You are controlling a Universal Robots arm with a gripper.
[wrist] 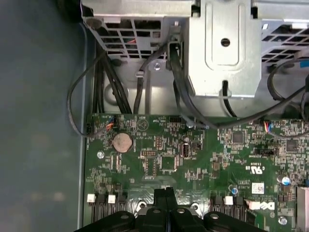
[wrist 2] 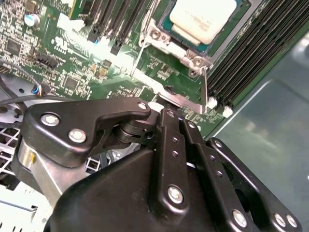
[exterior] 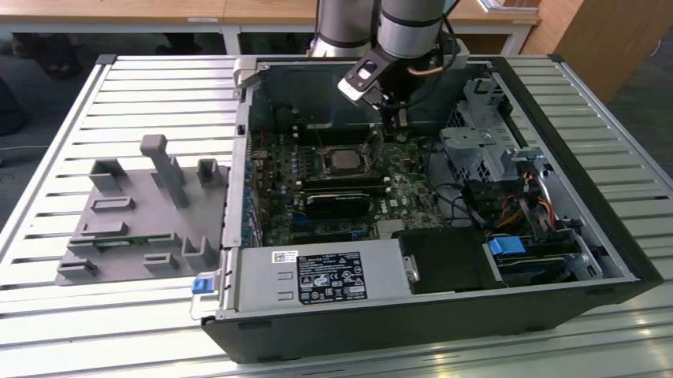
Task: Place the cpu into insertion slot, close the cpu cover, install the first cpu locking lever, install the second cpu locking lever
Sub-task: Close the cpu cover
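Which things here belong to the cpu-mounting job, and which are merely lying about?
Job in hand:
cpu, already seated
cpu cover, framing it
locking lever, the thin rod alongside
gripper, shut, close beside the cover

Lying about:
memory slots
power supply box
grey fixture
coin battery
black cables

In the exterior view the gripper [exterior: 392, 124] hides the motherboard [exterior: 410, 197] at one o'clock of the cpu [exterior: 344, 160]; its fingertips are too small to tell.
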